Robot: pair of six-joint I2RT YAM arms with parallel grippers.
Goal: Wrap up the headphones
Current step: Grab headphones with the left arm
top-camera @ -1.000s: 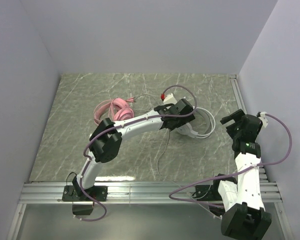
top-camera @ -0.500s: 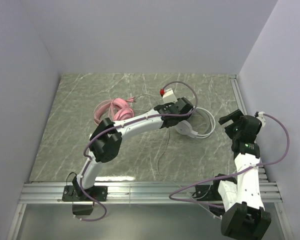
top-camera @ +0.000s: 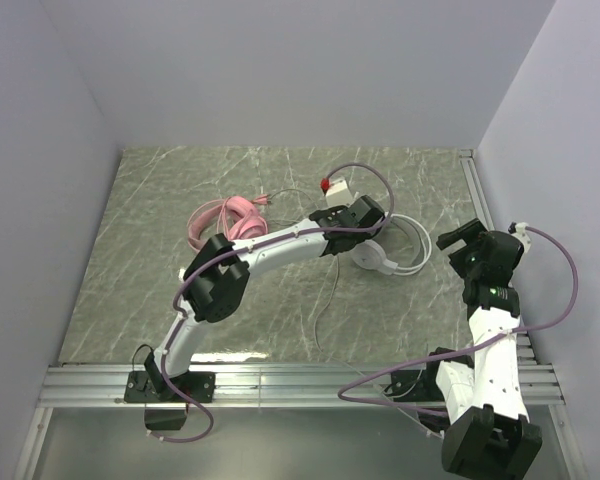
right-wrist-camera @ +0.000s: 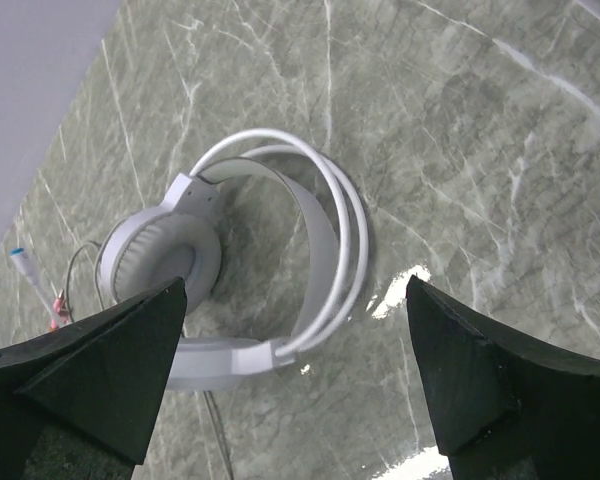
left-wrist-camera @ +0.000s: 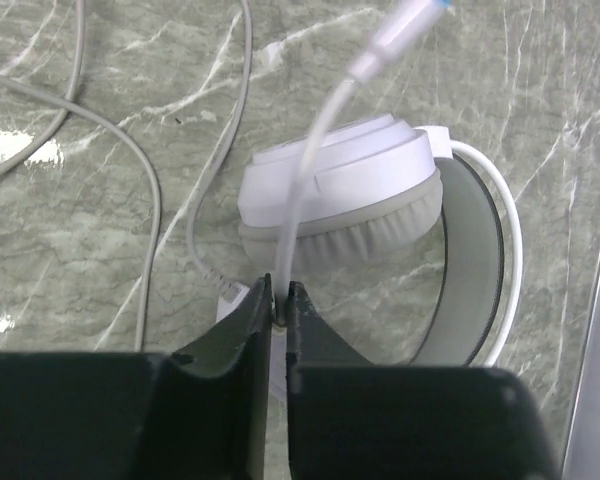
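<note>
The white headphones (top-camera: 408,252) lie on the marble table right of centre, grey cushion showing (left-wrist-camera: 352,235), headband flat (right-wrist-camera: 315,225). My left gripper (top-camera: 364,236) (left-wrist-camera: 278,296) hangs just over their far earcup, shut on their thin white cable (left-wrist-camera: 298,190). That cable rises to a blue-tipped plug (left-wrist-camera: 405,22). The pink headphones (top-camera: 225,221) rest further left, behind the left arm. My right gripper (top-camera: 460,242) (right-wrist-camera: 295,292) hovers to the right of the white headset, open with nothing between its fingers.
Loose thin cable runs over the table (left-wrist-camera: 148,178) and trails toward the near edge (top-camera: 323,305). A metal rail (top-camera: 474,190) lines the table's right side and a slatted rail (top-camera: 280,380) the near edge. Plain walls enclose the other sides.
The left gripper's jaws have closed onto the white cable, and its wrist shifted slightly left and back. The right gripper edged a little left, still open.
</note>
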